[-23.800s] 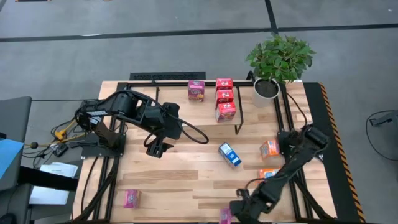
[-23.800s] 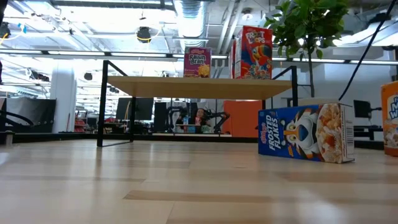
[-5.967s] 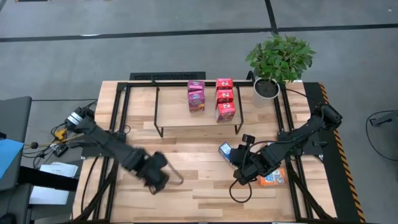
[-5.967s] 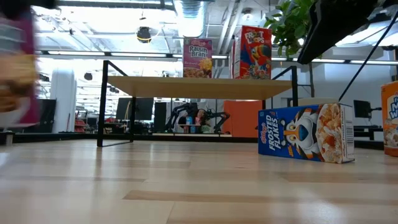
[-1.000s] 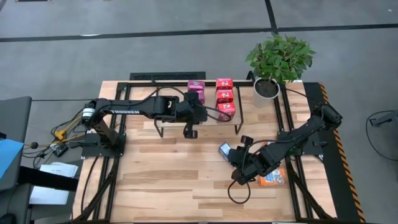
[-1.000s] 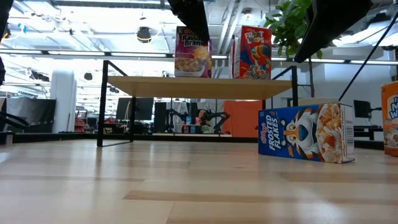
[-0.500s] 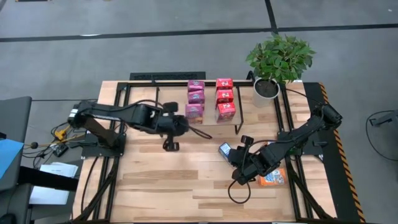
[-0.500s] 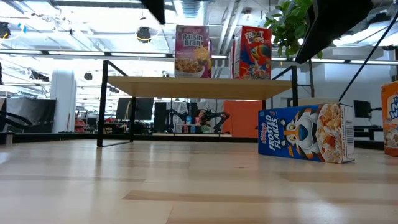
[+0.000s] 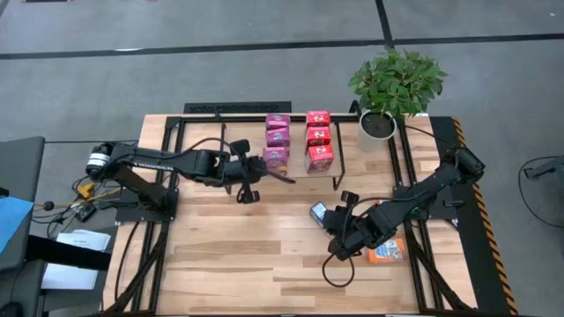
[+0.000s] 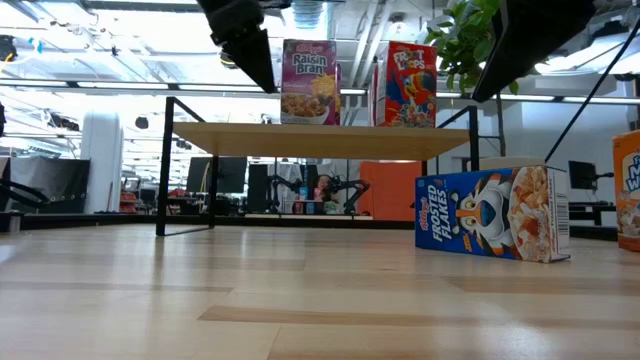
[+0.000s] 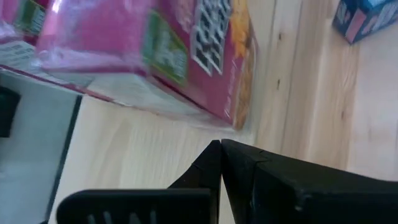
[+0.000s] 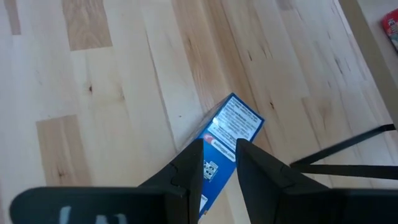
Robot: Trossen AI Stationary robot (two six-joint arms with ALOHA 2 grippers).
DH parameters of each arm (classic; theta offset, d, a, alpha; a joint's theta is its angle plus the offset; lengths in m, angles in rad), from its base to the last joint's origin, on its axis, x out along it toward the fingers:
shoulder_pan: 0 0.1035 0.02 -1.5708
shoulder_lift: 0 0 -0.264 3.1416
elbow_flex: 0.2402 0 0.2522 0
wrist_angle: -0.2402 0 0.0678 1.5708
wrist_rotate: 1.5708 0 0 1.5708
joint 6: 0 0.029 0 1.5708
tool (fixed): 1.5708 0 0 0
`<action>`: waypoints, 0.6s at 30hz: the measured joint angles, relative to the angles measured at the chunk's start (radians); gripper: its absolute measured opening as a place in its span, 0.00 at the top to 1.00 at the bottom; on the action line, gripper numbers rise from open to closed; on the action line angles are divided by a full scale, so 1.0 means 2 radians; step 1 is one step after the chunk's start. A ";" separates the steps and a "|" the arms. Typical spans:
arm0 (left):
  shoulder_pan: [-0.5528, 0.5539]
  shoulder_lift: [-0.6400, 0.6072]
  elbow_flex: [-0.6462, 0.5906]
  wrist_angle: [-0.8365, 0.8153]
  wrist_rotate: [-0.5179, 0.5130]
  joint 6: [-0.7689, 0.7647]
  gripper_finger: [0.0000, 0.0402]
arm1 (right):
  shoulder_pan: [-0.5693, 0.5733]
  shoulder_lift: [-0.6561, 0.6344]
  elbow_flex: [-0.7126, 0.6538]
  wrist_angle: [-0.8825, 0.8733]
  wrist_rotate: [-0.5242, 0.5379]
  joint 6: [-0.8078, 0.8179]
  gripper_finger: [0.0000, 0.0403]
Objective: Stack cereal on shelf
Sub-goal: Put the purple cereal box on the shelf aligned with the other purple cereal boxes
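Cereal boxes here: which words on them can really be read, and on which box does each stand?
"Raisin Bran": pink box on the shelf.
"Frosted Flakes", with a small "Kellogg's": blue box lying on the table.
Red box on the shelf: big lettering, too unclear to read.
Orange box: cut off at the edge.

**Wood, cardboard and black metal**

The table (image 9: pixel 229 264) is pale wood in lengthwise planks, smooth with a soft sheen. The shelf (image 10: pixel 320 139) has a light wooden board on thin matt black metal tubing. The cereal boxes (image 9: pixel 276 158) are printed cardboard, slightly glossy; the blue box (image 10: pixel 492 212) shows the same finish. The arms look like matt black plastic or metal. The plant pot (image 9: pixel 377 129) is smooth and white.
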 joint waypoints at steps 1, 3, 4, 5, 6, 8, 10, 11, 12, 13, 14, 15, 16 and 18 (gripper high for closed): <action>0.001 0.000 0.000 0.008 0.004 0.001 1.00 | 0.000 0.000 0.000 0.001 0.000 0.000 0.71; 0.002 0.000 0.000 0.027 0.011 0.006 1.00 | 0.000 0.000 0.000 0.002 0.000 0.000 0.71; 0.003 0.000 0.000 0.033 0.014 0.009 1.00 | 0.000 0.000 0.000 0.002 0.000 0.000 0.71; 0.003 0.000 0.000 0.037 0.018 0.011 1.00 | 0.000 0.000 0.000 0.002 0.000 0.000 0.71; 0.005 0.000 0.000 0.040 0.024 0.013 1.00 | 0.000 0.000 0.000 0.002 0.000 0.000 0.71; 0.007 0.002 0.000 0.048 0.031 0.018 1.00 | 0.000 0.000 0.000 0.003 0.000 0.000 0.71; 0.011 0.002 0.000 0.046 0.031 0.025 1.00 | 0.000 0.000 0.000 0.003 0.000 0.000 0.71; 0.012 0.002 0.000 0.046 0.031 0.027 1.00 | 0.000 0.000 0.000 0.003 0.000 0.000 0.71; 0.016 0.002 0.000 0.046 0.031 0.027 1.00 | 0.000 0.000 0.000 0.003 0.000 0.000 0.71; 0.019 0.002 0.000 0.046 0.030 0.027 1.00 | 0.000 0.000 0.000 0.003 0.000 0.002 0.71; 0.022 0.002 0.000 0.046 0.030 0.027 1.00 | 0.001 0.000 0.000 0.003 0.000 0.004 0.71; 0.025 0.002 0.000 0.046 0.029 0.028 1.00 | 0.001 0.000 0.000 0.003 0.000 0.004 0.71; 0.028 0.002 0.000 0.046 0.028 0.030 1.00 | 0.001 0.000 0.000 0.004 0.000 0.004 0.71; 0.032 0.002 0.000 0.045 0.028 0.033 1.00 | 0.001 0.000 0.000 0.005 0.000 0.004 0.71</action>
